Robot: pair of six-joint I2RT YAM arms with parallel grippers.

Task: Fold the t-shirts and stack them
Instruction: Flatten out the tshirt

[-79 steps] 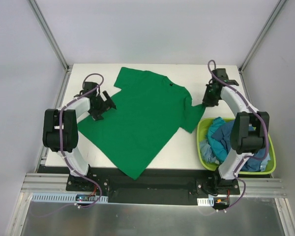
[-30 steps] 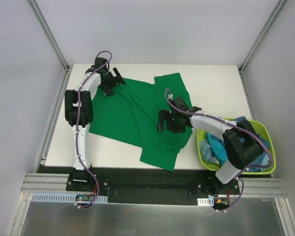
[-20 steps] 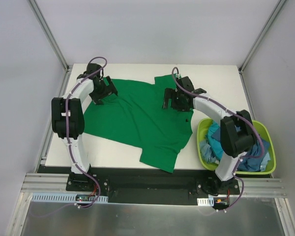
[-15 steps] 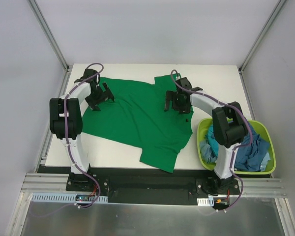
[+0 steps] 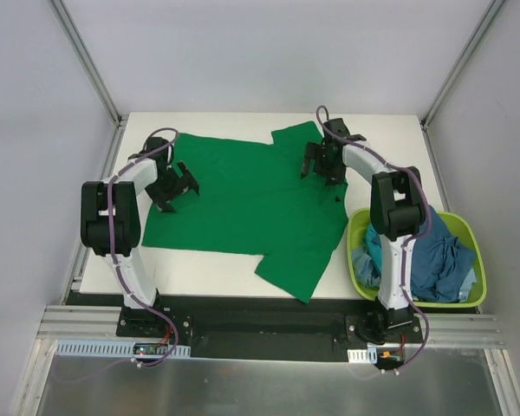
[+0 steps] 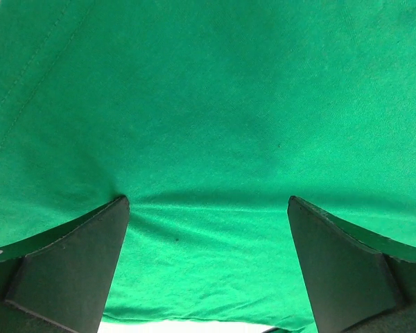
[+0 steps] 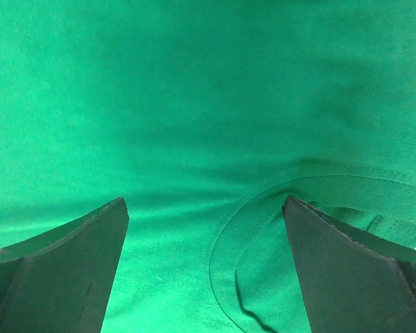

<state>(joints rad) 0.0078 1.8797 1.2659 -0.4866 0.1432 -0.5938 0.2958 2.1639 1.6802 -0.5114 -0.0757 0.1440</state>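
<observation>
Lying flat: we see the green shirt (image 5: 243, 204) spread over the middle of the table (image 5: 390, 139), its neck to the right and its hem (image 6: 194, 320) to the left, mostly smooth.
Shape: we see the far sleeve (image 5: 293, 140) pointing to the table's far edge and the near sleeve (image 5: 293, 276) pointing to the near edge, its tip close to the table's front.
On the left: we find the left gripper (image 5: 175, 184) over the shirt's left part, near the hem. Its fingers stand wide apart and grip nothing.
Left wrist view: we see a shallow crease in the cloth running from one fingertip towards the other, and a sliver of white table past the hem.
On the right: we find the right gripper (image 5: 322, 163) over the shirt's right part, just beside the far sleeve. Its fingers are also spread wide, with nothing between them.
Right wrist view: we see the collar (image 7: 291, 191) curving under the gap, nearer the right-hand finger.
Contact: we cannot tell whether either pair of tips presses on the cloth.
Near right corner: we see the basket (image 5: 357, 260) just beside the shirt's right edge.
Contents: we see the blue shirts (image 5: 438, 260) crumpled in it, heaped above the rim.
</observation>
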